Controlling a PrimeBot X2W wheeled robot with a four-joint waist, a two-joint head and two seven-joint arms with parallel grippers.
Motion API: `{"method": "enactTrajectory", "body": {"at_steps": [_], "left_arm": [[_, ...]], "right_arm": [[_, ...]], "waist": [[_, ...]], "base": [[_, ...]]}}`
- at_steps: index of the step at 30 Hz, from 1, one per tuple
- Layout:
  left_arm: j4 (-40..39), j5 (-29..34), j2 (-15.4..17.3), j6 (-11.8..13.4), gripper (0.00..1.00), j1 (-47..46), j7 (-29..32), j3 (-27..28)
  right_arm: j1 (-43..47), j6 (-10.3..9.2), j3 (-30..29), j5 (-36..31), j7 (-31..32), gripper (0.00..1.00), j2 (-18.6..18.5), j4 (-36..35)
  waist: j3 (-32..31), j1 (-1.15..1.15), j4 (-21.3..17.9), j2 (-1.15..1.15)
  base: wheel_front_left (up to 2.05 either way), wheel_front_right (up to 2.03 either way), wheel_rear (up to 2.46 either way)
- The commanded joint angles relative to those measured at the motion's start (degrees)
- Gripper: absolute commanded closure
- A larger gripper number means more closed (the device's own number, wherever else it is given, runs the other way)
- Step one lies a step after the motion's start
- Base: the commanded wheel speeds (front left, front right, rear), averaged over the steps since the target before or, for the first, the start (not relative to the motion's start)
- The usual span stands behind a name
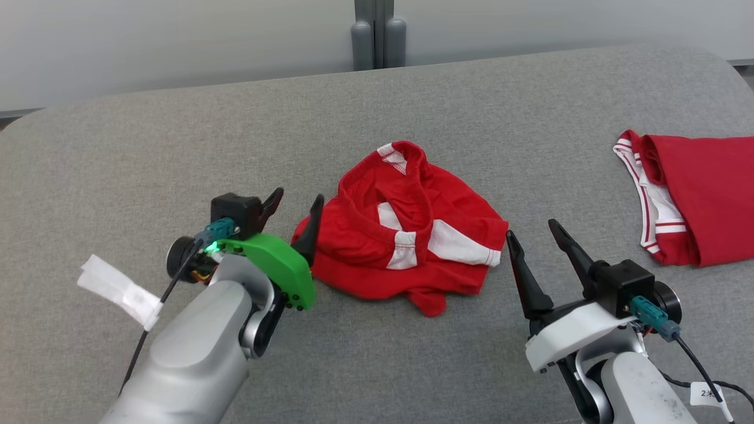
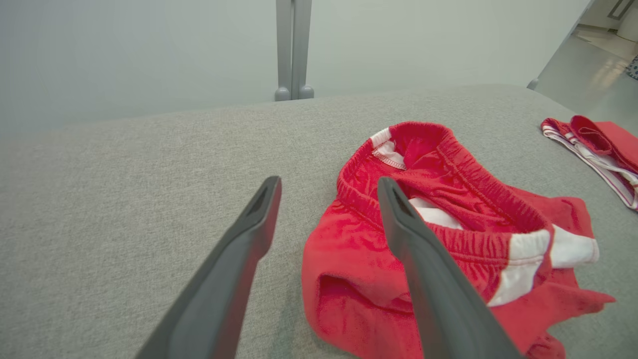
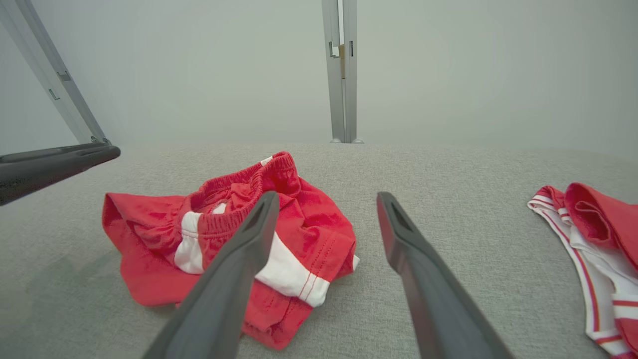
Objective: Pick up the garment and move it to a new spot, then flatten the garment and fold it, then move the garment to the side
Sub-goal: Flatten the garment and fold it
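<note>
Flattening looks next to me: left gripper (image 1: 298, 195) and right gripper (image 1: 531, 228) both gape, shorts (image 1: 406, 235) crumpled between them; I aim the left at their middle, keeping the right still.

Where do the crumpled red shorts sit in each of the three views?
Head view: crumpled red shorts at centre.
Left wrist view: shorts right of centre, lower half.
Right wrist view: shorts left of centre, lower half.
Shared landmark: grey post, top middle in all three, behind the shorts.
</note>
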Motion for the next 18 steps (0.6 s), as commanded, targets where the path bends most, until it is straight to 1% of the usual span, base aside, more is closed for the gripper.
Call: {"method": "enactTrajectory", "body": {"at_steps": [1,2,5,8,12,18], "left_arm": [[-1.6,0.7,-0.2,-0.8,0.0,-1.3,0.3,-0.9],[-2.8,1.0,-0.5,-1.3,0.0,-1.9,1.2,-1.5],[-5.0,1.9,-1.1,-1.8,0.0,-3.5,4.3,-3.3],[-5.1,2.5,-1.5,-3.2,0.0,-4.1,10.4,-6.7],[-4.9,2.8,-1.6,-4.9,0.0,-5.3,16.2,-9.7],[-3.3,4.1,-1.1,-5.2,0.0,-6.8,19.5,-12.0]], "right_arm": [[0.7,-0.09,0.3,-0.3,0.0,0.0,0.1,0.0],[0.7,-0.09,0.4,-0.1,-0.1,0.0,0.1,0.0],[0.4,-0.09,0.7,0.1,-0.3,0.0,0.2,0.2],[0.0,-0.09,0.8,0.0,-0.5,0.0,0.5,0.1],[-0.3,-0.09,0.5,0.3,-0.8,0.0,0.6,0.4],[-0.9,-0.09,0.5,0.5,-1.5,0.0,1.1,1.0]], "waist": [[-0.2,0.0,-0.5,0.0],[-0.3,0.0,-0.9,0.0],[-0.2,0.0,-2.5,0.0],[0.1,0.0,-4.7,0.0],[0.9,0.0,-7.2,0.0],[1.7,0.0,-9.9,0.0]], "base": [[0.0,0.0,0.0],[0.0,0.0,0.0],[0.0,0.0,0.0],[0.0,0.0,0.0],[0.0,0.0,0.0],[0.0,0.0,0.0]]}}
